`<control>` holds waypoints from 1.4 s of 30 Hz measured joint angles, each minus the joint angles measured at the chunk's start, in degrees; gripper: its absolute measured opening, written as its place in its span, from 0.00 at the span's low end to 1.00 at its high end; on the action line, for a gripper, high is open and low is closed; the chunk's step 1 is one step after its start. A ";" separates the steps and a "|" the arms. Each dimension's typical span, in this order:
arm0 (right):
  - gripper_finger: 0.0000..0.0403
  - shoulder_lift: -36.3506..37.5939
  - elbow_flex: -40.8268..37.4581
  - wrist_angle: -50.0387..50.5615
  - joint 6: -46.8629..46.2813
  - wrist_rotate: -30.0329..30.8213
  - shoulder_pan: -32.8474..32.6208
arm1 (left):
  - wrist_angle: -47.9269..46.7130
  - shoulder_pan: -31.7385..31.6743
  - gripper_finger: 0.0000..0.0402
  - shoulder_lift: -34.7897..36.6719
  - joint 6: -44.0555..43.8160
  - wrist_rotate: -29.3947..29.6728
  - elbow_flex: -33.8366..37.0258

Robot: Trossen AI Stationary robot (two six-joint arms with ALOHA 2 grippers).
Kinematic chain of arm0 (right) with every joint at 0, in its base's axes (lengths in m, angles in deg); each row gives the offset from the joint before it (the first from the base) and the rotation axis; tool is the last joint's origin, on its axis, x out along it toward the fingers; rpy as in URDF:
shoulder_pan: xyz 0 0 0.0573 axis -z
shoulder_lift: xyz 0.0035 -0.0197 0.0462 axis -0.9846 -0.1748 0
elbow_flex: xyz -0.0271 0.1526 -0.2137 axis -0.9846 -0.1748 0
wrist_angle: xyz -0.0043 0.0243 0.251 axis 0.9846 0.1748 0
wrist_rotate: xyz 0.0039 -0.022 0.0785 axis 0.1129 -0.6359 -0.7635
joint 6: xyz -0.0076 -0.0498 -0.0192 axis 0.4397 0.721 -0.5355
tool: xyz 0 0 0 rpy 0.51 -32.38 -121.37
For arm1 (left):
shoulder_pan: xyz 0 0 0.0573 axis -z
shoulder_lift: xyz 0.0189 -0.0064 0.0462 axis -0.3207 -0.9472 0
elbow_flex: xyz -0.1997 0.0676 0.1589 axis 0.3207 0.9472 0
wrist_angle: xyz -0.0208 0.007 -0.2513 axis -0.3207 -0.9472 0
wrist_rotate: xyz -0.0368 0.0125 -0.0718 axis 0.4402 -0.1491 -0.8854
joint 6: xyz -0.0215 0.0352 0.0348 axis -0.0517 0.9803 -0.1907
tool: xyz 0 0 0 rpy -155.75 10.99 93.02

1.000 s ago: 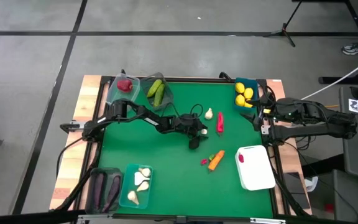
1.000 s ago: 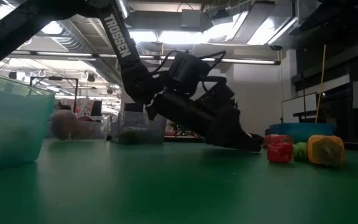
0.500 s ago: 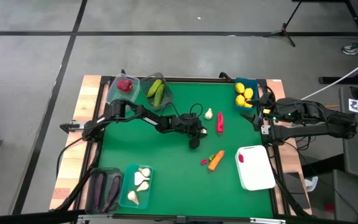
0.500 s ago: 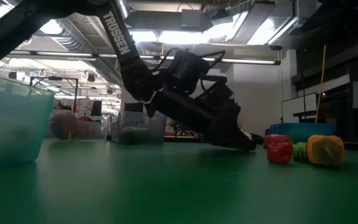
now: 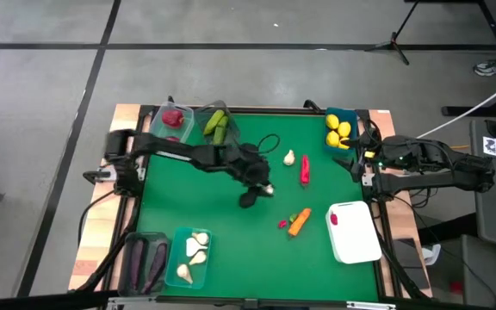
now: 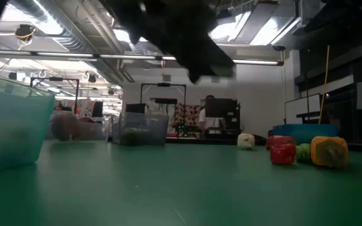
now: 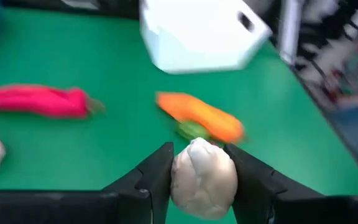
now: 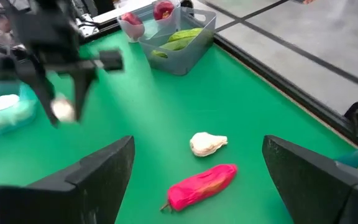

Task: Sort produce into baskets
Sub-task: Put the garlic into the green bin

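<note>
While your left gripper (image 7: 201, 186) pinched the white garlic bulb (image 7: 203, 178) mid-frame, it could've slipped; right gripper (image 8: 197, 180) gaped wide.

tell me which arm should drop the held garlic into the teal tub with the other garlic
Left. Its tool already grips the garlic, and the teal tub sits on its side.

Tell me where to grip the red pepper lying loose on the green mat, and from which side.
Grip the red pepper across its narrow middle, coming straight down from above. It lies flat and elongated, so fingers set across its short width should close easily. The garlic bulb beside it sits apart, leaving room.
</note>
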 joint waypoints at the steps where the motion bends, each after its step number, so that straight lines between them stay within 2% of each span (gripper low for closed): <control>1: 0.87 0.02 0.00 0.01 0.02 -0.37 0.00 | -4.52 0.50 0.33 2.63 0.67 -0.94 0.00; 4: 0.87 0.02 0.00 0.03 0.01 -0.44 0.01 | -17.31 2.82 0.33 10.28 0.90 -1.77 0.01; 8: 0.87 0.02 0.00 -0.01 0.01 -0.44 0.00 | -33.03 8.16 0.33 17.73 -4.64 -1.75 0.17; 15: 0.87 0.02 0.00 -0.13 0.01 -0.43 0.00 | -42.61 21.98 0.33 24.54 -23.24 6.79 4.35; 20: 0.87 0.00 0.00 -0.13 0.01 -0.42 0.02 | -43.83 30.73 0.33 24.80 -33.31 12.01 7.17; 25: 0.87 0.00 0.00 -0.15 0.20 -0.42 0.00 | -43.83 35.88 0.33 24.62 -44.43 16.79 10.34; 29: 0.87 0.02 0.00 -0.11 0.20 -0.42 0.00 | -43.88 37.48 0.36 24.60 -50.67 14.85 11.62; 39: 0.87 0.02 0.00 -0.11 0.29 -0.43 0.00 | -43.94 38.61 0.58 24.60 -54.22 12.22 11.80; 42: 0.87 0.01 0.00 -0.12 0.35 -0.42 0.00 | -43.61 36.81 0.62 24.60 -50.09 16.67 11.80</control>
